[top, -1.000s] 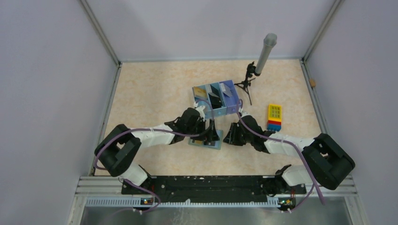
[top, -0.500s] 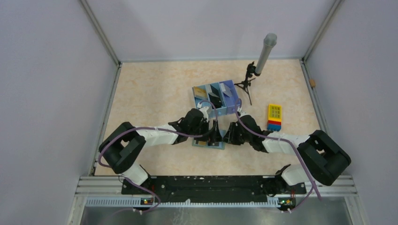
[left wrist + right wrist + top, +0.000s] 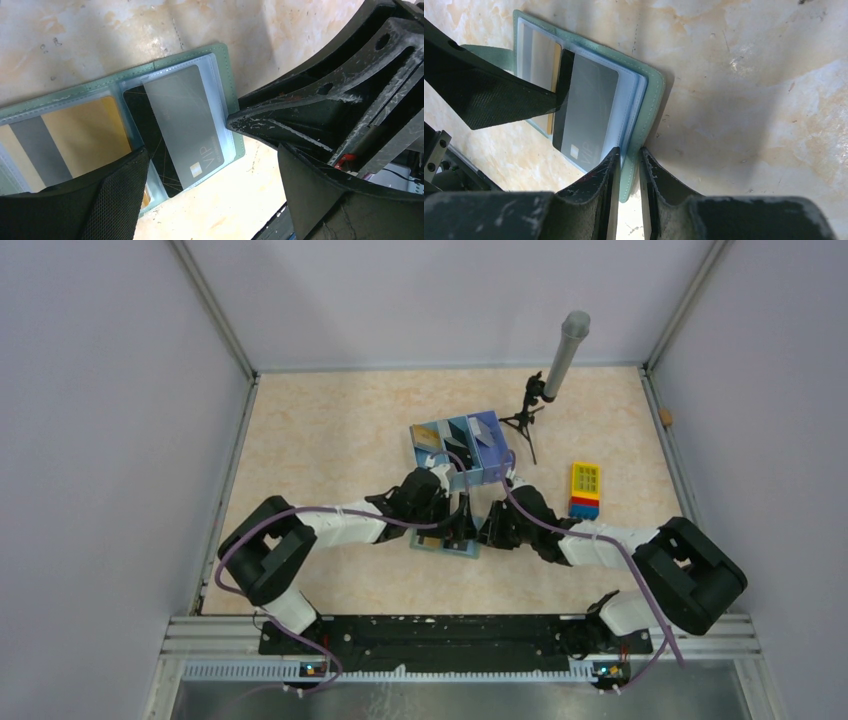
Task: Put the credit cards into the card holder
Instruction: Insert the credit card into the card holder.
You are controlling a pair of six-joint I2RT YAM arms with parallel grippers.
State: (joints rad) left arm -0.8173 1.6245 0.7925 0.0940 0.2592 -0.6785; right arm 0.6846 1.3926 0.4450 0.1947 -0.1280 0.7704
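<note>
Open card holder (image 3: 655,100) lies on worktop (image 3: 749,75) toward the middle of its near edge, grey card (image 3: 182,120) askew on one panel; right gripper (image 3: 630,152) narrow astride holder's edge, bite uncertain, left gripper (image 3: 210,165) wide, so any tug could drag the holder and spill the card.

Blue tray (image 3: 487,478), tripod (image 3: 522,422) and yellow block (image 3: 585,480) sit apart

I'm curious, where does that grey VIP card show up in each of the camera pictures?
Top external: too small to make out; only the card holder shows, near centre.
Left wrist: grey VIP card at centre, on the holder's right half.
Right wrist: left of centre.
Shared landmark: the holder's green edge.
</note>
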